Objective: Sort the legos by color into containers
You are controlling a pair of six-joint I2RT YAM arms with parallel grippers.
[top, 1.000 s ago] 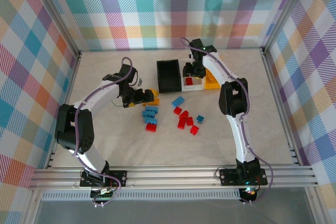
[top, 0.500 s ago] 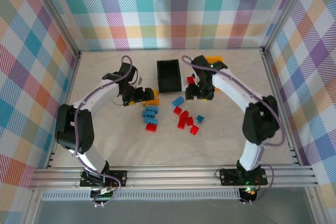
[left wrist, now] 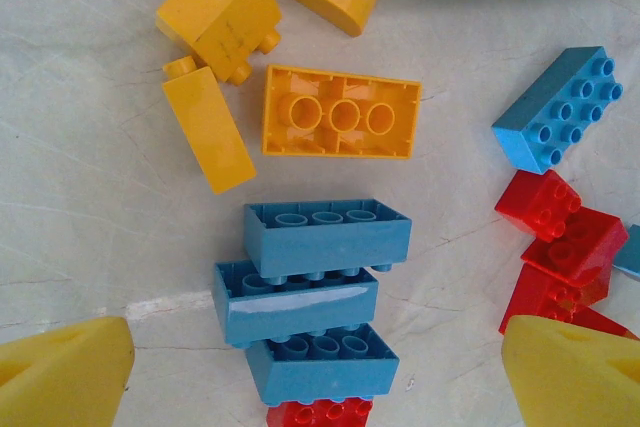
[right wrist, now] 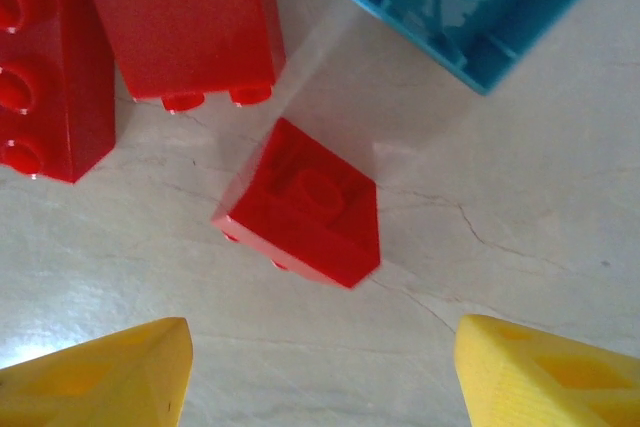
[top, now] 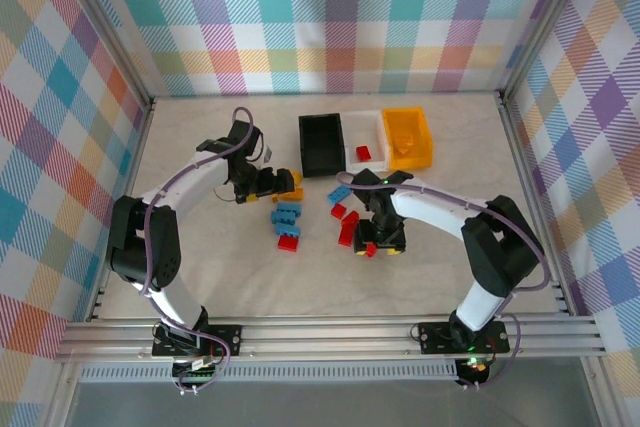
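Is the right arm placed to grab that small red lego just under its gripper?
Probably yes. The right gripper is open over the small red lego, which sits centred between its fingers, and the larger red lego and blue lego lie clear of it.

In the top external view the light is bright, diffuse and even across the table (top: 300, 287). The arms cast only faint, soft-edged shadows. In the left wrist view the bricks are in sharp focus. A white glare band runs along the side of one blue brick (left wrist: 296, 303), and the left tool's fingertips (left wrist: 60, 372) in the lower corners are soft. In the right wrist view the small red brick (right wrist: 300, 202) is slightly blurred, a pale streak of reflected light crosses the table above it, and the right tool's fingertips (right wrist: 100, 377) are out of focus.
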